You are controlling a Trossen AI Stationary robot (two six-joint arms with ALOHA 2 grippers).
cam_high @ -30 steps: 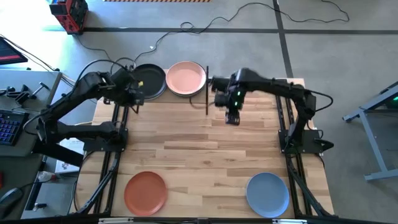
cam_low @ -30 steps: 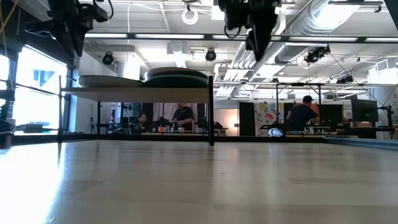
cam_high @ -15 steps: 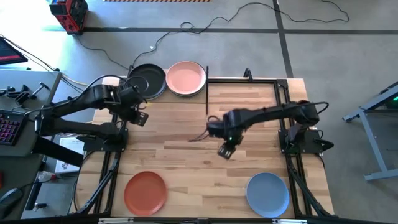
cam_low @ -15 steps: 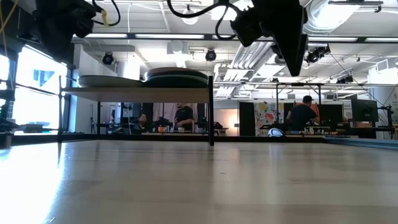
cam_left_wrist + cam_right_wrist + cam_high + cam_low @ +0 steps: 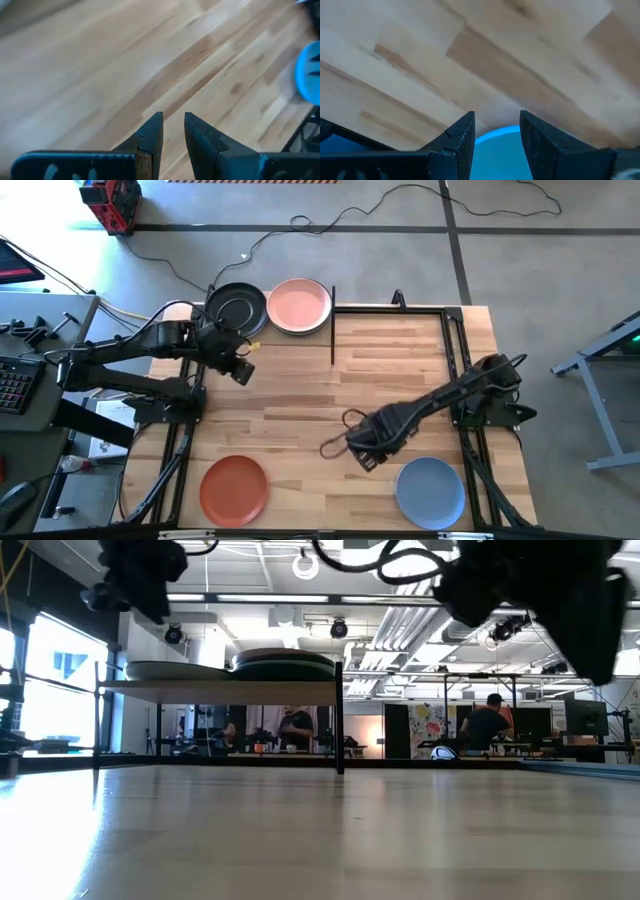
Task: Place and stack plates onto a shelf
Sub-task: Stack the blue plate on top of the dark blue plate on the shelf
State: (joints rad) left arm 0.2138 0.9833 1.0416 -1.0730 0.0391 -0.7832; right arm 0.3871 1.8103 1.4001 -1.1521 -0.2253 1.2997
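Observation:
The shelf (image 5: 220, 689) stands at the table's far left, with two stacks of plates on it. From above the stacks show a charcoal plate (image 5: 236, 308) and a pink plate (image 5: 299, 305) on top. A terracotta plate (image 5: 234, 488) and a blue plate (image 5: 431, 490) lie flat on the table near its near edge. My left gripper (image 5: 241, 370) hovers in front of the shelf, its fingers (image 5: 172, 120) a narrow gap apart and empty. My right gripper (image 5: 362, 456) is open and empty, just left of the blue plate, whose rim (image 5: 495, 142) shows between its fingers.
The shelf's black upright (image 5: 333, 325) stands beside the pink plate. A black frame (image 5: 445, 350) runs along the table's far and right sides. Bare plank tabletop (image 5: 300, 410) lies between the shelf and the two near plates. People show in the room behind (image 5: 490, 720).
My right gripper has swung from beside the shelf toward the table's near edge and now hangs by the blue plate. My left gripper has drawn back from over the charcoal plate, toward the near edge and a little right. The plates have stayed in place.

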